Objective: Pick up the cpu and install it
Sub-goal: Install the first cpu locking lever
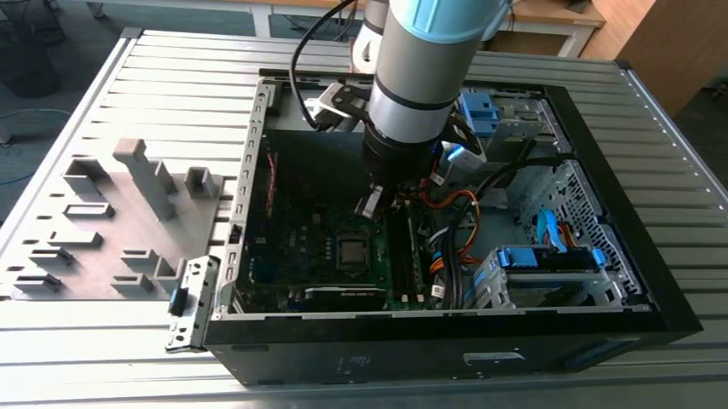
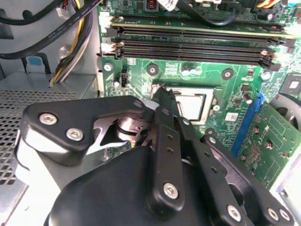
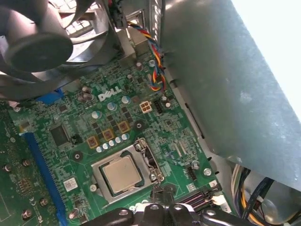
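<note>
The cpu (image 3: 121, 174) is a small silvery square lying flat inside the metal-framed socket (image 3: 141, 155) on the green motherboard (image 3: 117, 117). It also appears in the second wrist view as the cpu (image 2: 190, 103), just past my black fingers. My gripper (image 2: 162, 94) hangs low over the board at the socket's edge, its jaws drawn together with nothing between them. In the exterior view the gripper (image 1: 371, 204) sits inside the open computer case (image 1: 455, 341), just above the socket (image 1: 355, 250).
Long memory slots (image 2: 188, 44) run beside the socket. A black fan (image 3: 42, 42) and the case's grey wall (image 3: 225, 70) flank the board. Cable bundles (image 1: 455, 221) and blue drive cages (image 1: 546, 256) fill the case's other half. A grey fixture plate (image 1: 114, 221) lies outside, at the exterior view's left.
</note>
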### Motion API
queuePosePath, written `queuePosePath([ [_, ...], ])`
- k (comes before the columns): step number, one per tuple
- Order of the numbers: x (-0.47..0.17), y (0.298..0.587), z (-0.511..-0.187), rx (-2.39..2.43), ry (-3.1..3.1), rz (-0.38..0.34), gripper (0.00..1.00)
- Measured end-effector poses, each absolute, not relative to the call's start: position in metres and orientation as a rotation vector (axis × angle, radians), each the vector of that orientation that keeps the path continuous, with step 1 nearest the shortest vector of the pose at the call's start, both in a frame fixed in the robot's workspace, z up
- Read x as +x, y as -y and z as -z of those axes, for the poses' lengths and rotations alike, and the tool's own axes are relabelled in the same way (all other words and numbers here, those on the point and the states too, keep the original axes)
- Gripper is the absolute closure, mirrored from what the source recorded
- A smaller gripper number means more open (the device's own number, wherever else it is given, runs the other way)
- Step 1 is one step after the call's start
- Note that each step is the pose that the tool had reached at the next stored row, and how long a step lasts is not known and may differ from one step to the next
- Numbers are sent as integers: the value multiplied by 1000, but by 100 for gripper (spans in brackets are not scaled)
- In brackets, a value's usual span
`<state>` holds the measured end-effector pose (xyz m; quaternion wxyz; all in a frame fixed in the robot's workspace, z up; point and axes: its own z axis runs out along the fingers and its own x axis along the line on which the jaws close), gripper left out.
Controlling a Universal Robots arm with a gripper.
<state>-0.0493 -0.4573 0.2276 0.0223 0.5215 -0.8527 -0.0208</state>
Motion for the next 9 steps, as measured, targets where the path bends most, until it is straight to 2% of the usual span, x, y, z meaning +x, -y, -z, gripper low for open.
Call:
queuePosePath([
  [9, -49, 457, -228, 1623, 2637, 64, 89],
])
